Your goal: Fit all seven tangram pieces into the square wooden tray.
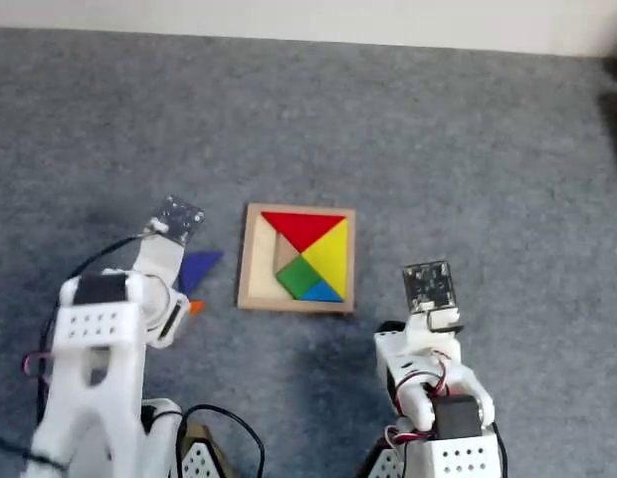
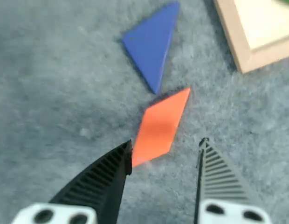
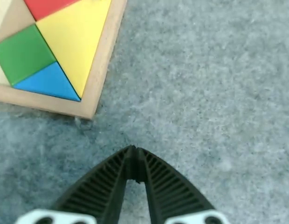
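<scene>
two pieces still outside the tray

your left gripper (image 2: 166,143) hangs with its jaws spread, the orange parallelogram (image 2: 161,126) lying partly between the fingertips; the dark blue triangle (image 2: 151,42) lies just beyond, both on the grey carpet (image 1: 438,139) beside the wooden tray (image 1: 246,264), which holds five pieces. your right gripper (image 3: 134,150) is pinched together on nothing, near a tray corner
</scene>
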